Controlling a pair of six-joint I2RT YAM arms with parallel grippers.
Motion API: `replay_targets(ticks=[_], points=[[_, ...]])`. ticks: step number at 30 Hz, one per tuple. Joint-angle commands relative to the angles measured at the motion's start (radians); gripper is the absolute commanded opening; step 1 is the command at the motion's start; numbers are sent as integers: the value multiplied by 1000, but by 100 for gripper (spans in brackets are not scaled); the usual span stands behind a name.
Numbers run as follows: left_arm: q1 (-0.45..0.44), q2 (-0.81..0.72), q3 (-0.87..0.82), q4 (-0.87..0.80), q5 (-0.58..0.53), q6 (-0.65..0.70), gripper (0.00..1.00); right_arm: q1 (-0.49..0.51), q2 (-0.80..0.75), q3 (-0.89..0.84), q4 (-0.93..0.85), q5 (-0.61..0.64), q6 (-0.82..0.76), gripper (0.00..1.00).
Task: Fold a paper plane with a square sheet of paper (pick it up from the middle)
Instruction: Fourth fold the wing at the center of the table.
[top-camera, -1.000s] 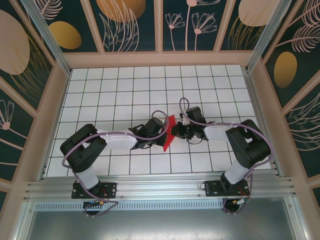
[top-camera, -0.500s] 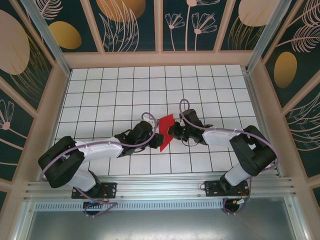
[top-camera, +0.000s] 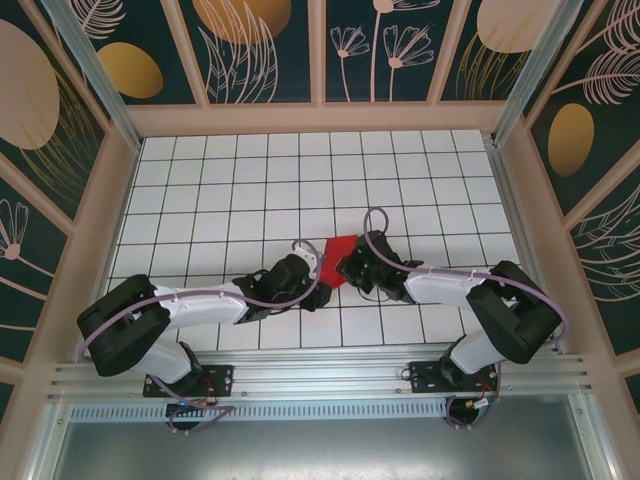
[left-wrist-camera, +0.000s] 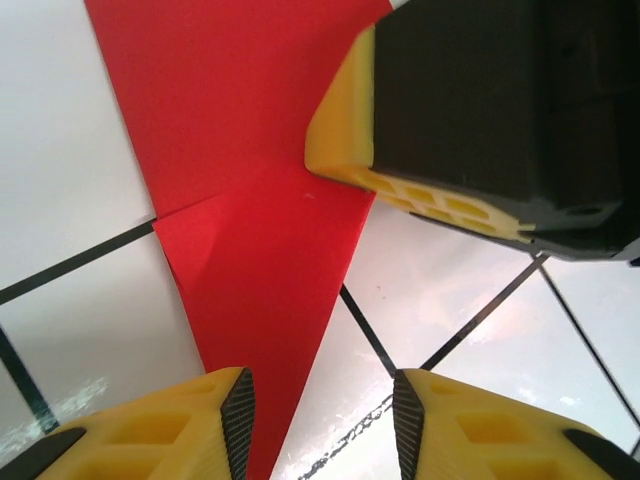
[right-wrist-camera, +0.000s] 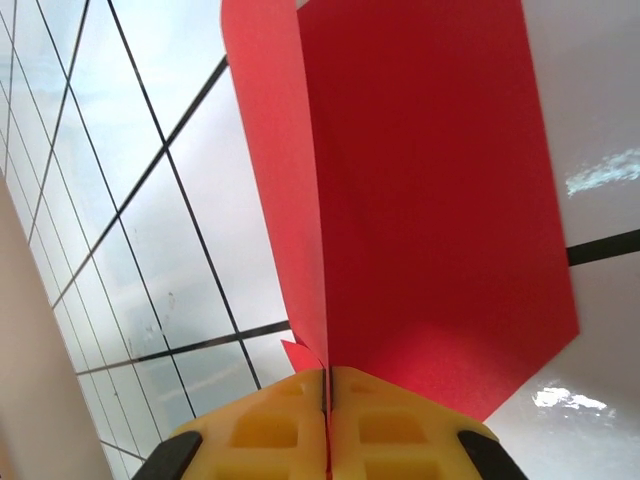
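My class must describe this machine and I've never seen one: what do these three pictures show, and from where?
Two robot arms are bolted at the near edge of a white gridded table. One picture looks down from above; the other two come from a camera on each wrist. Each arm ends in a yellow-fingered tool. The right tool is shut on a folded red paper. The left tool stands open, the paper's pointed end between its fingers.

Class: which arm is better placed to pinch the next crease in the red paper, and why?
Left, probably: the left gripper is open around the tip of the red paper, while the right gripper is shut holding it.
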Motion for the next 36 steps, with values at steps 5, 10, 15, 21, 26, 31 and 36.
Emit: replay_targets(ticks=[5, 10, 15, 21, 26, 31, 36], points=[[-28, 83, 68, -11, -111, 89, 42, 6, -29, -5, 19, 28, 35, 9], [-32, 104, 90, -2, -128, 101, 38, 6, -25, -3, 24, 21, 35, 9], [-36, 136, 110, -9, -132, 109, 34, 6, -22, 0, 23, 18, 35, 9], [-41, 161, 119, -16, -133, 110, 34, 6, -22, 5, 24, 15, 33, 10], [-40, 185, 133, -25, -132, 112, 34, 5, -22, 11, 19, 13, 29, 10], [-42, 194, 139, -27, -125, 114, 30, 5, -22, 14, 19, 14, 29, 10], [-42, 186, 132, -36, -139, 116, 38, 5, -24, 14, 14, 16, 27, 10]])
